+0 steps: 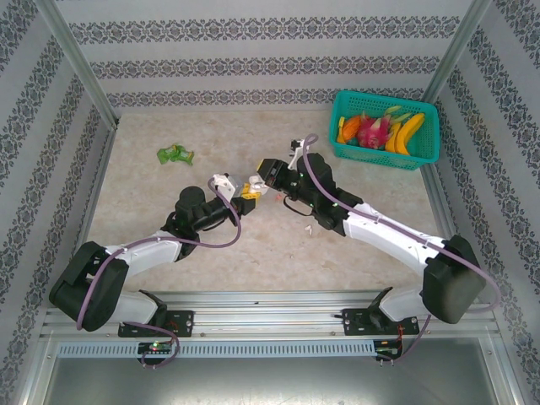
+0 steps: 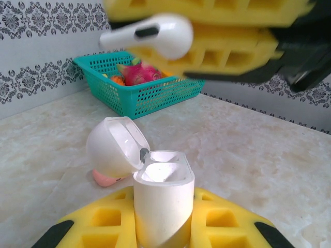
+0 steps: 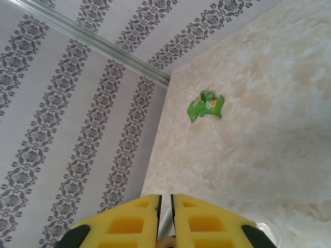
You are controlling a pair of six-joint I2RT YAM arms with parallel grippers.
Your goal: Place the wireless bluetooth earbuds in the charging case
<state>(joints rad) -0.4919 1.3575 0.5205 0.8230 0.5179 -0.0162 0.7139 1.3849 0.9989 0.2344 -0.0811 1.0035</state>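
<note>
- Holding a white earbud, the closed right gripper hangs at 12 o'clock over the charging case.
- The left gripper clamps it, lid open.
- Next, probably: lower the stem into a socket.

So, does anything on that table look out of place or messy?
One thing: two crumpled green wrappers lie together on the table toward the far left wall, like litter. The fruit basket sits upright in the far right corner.

Left end effector, right end effector, both clenched
</note>
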